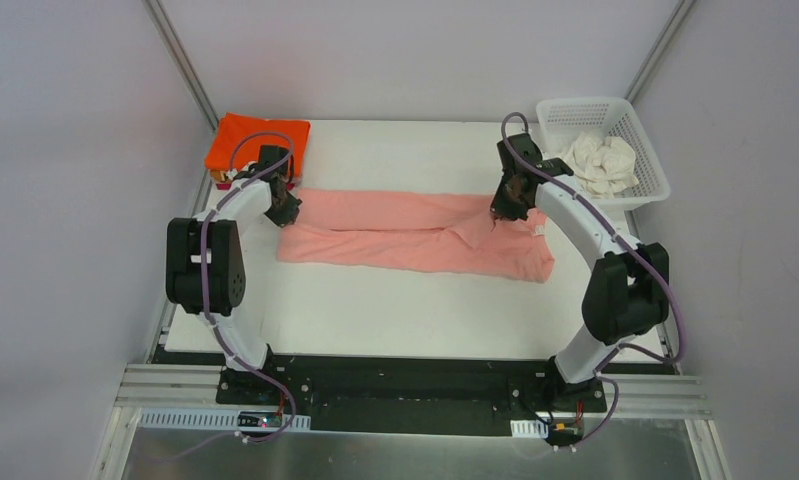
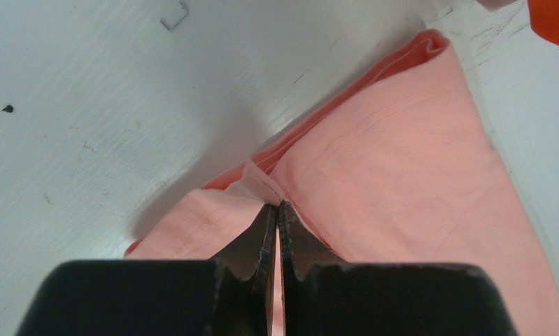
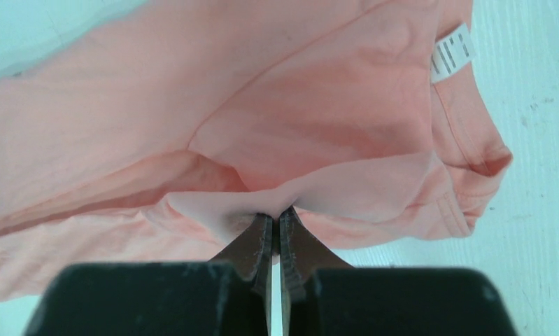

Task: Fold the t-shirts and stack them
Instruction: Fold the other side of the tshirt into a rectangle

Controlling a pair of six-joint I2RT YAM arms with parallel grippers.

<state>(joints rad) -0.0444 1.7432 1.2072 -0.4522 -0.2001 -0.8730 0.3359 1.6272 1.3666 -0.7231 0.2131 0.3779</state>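
The left gripper point(image 2: 277, 206) has its 2 fingers pressed together on a small tuck of hem at the left end of the salmon pink t-shirt point(image 1: 415, 235). The right gripper point(image 3: 276, 213) is likewise clamped tight on a pinch of cloth near the collar end, where the fabric rises into a little ridge at the fingertips. Both wrists point down at the cloth. The left arm folds up sharply at its elbow on the near left and reaches toward the far side. The right arm bends in a long arc from its base at the near right.

The pink shirt lies stretched left to right across the middle of the white table point(image 1: 395, 310) as a long, narrow band, doubled over lengthwise. A white label point(image 3: 451, 50) shows inside the neckline at its right end. A folded orange t-shirt point(image 1: 260, 140) sits at the far left corner. A crumpled cream-white shirt point(image 1: 600, 160) rests in the white lattice basket point(image 1: 575, 103) at the far right.
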